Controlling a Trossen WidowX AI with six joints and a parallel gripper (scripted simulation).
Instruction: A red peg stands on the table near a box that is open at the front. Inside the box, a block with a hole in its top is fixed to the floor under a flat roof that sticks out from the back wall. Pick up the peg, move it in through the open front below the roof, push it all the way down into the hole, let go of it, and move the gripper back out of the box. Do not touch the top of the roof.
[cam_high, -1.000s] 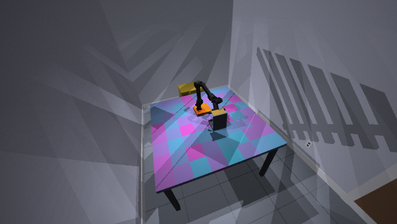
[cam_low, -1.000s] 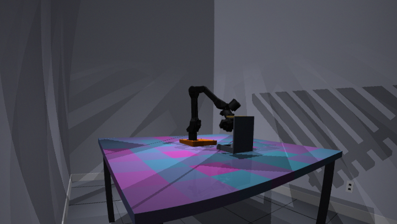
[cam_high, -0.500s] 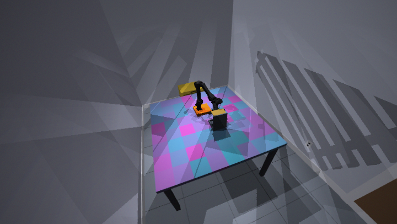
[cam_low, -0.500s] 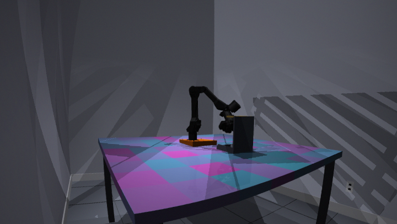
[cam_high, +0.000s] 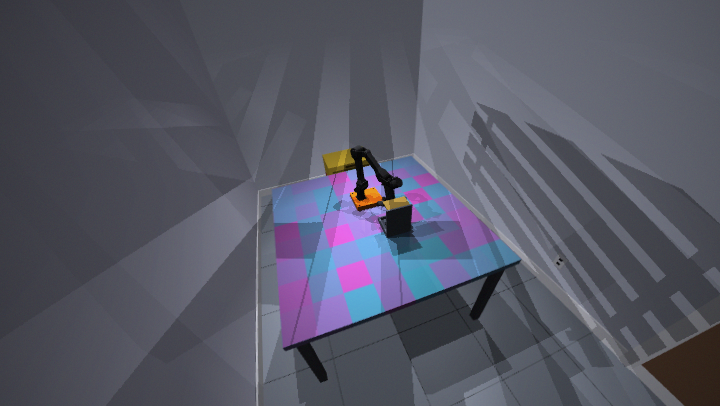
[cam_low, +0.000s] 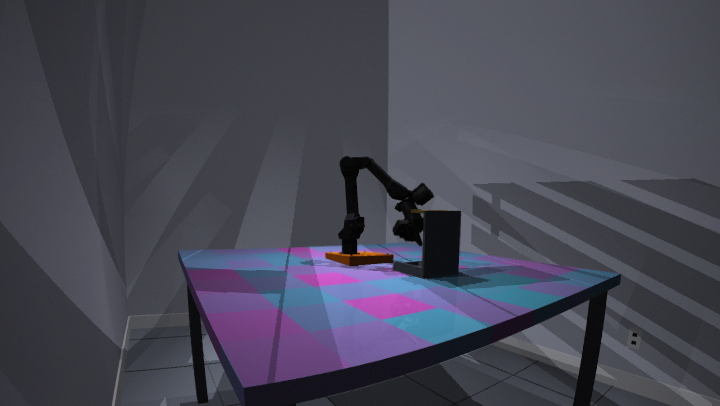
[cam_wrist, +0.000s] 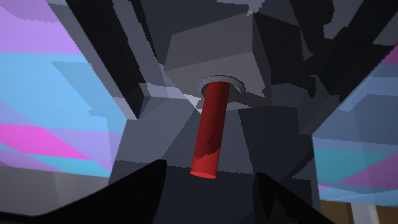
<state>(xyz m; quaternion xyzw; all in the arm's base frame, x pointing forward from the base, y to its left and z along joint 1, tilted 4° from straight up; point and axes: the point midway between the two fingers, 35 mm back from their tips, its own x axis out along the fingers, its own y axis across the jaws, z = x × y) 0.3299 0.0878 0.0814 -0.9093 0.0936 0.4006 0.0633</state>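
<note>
The red peg (cam_wrist: 210, 130) stands with its lower end in the hole of the grey block (cam_wrist: 215, 47). The peg leans a little in the wrist view; how deep it sits is hidden. My gripper (cam_wrist: 211, 170) (cam_low: 419, 243) is open, with its two dark fingertips apart on either side of the peg's upper end and not touching it. The box shows its dark back wall (cam_high: 399, 222) (cam_low: 441, 247) to the top and exterior views. The flat yellowish roof (cam_high: 397, 203) (cam_low: 429, 210) sticks out from that wall's top. The gripper hangs lower than the roof, over the front part of the box.
Low box walls run along both sides of the block in the wrist view. The arm's orange base (cam_high: 366, 199) (cam_low: 358, 258) is close to the open front. The patterned table (cam_high: 332, 282) (cam_low: 302, 322) carries both. A yellow object (cam_high: 336, 161) is beyond the table's far edge.
</note>
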